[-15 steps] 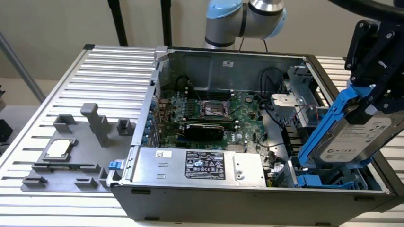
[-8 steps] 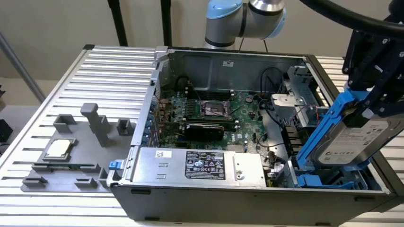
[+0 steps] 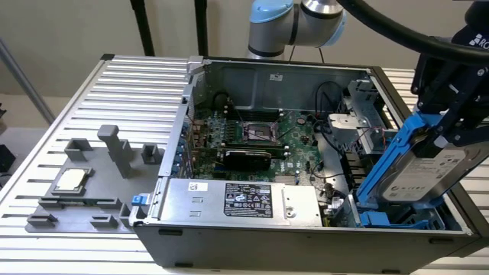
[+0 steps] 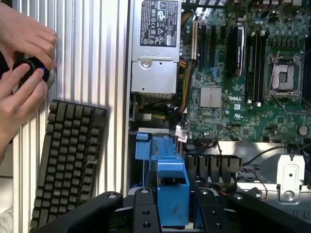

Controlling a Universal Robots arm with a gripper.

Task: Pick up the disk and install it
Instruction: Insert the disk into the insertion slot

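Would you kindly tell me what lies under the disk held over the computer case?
Below the disk, held tilted by the claw, blue brackets sit inside the case. The bay floor right beneath is covered by the disk.

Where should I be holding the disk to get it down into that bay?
Probably its upper end, from above, as the gripper clamps it now. The disk hangs tilted, lower end toward the bay's blue brackets, so that end should stay free.

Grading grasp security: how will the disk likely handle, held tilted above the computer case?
Probably stiff: the disk is a metal drive. Likely heavy for its size, so it may pivot in the end effector. Its blue carrier looks smooth, perhaps slippery.
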